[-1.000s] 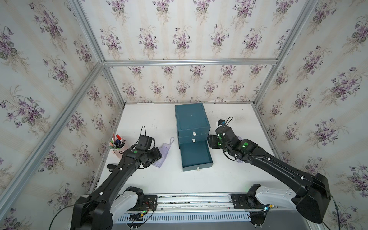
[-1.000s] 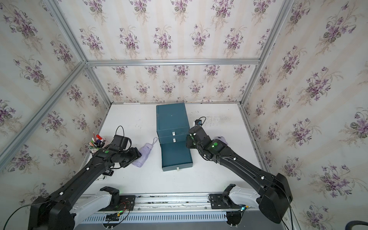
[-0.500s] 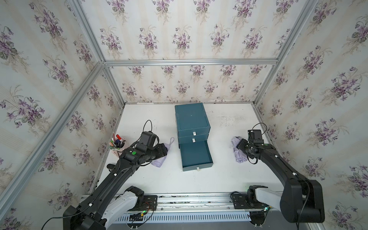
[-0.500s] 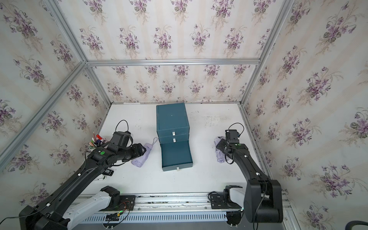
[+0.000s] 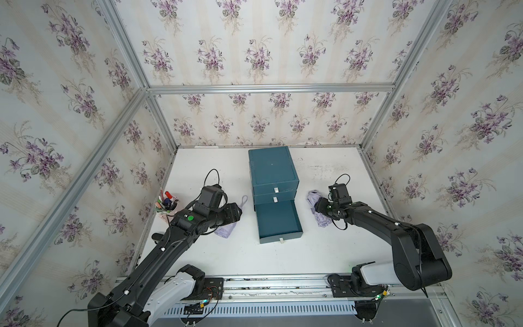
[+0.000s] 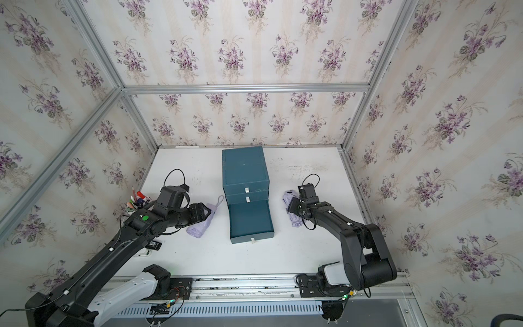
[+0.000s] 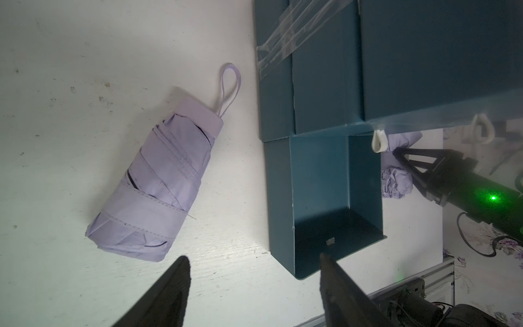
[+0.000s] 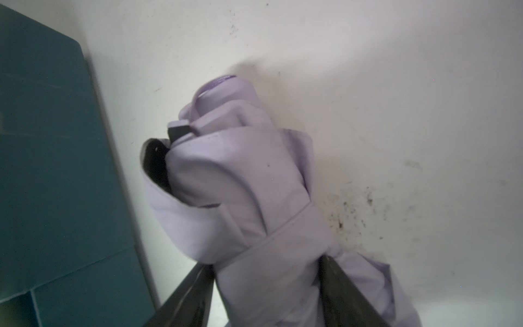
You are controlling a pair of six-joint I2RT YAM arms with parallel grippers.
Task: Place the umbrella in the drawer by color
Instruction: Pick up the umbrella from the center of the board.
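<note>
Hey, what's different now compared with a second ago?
The right gripper swung from beside the teal drawer cabinet out to the right-hand lilac folded umbrella, jaws now around it. The left gripper, open, edged slightly toward the cabinet. The left-hand lilac folded umbrella and open bottom drawer stayed put.

- Top views: paired cameras, side by side, high over the near edge of the table (image 5: 325, 254), facing down and toward its far side. Both are far off and take in the whole table and the chest (image 5: 271, 167).
- Left wrist view: near, looking down past the left gripper (image 7: 253, 256) at the folded umbrella (image 7: 158, 184) and the open drawer (image 7: 319, 184). Both also show in the top views.
- Right wrist view: very near, past the right gripper (image 8: 267, 262) onto the other umbrella (image 8: 240, 184), with the chest at the frame's edge. This umbrella also shows small in the left wrist view.
</note>
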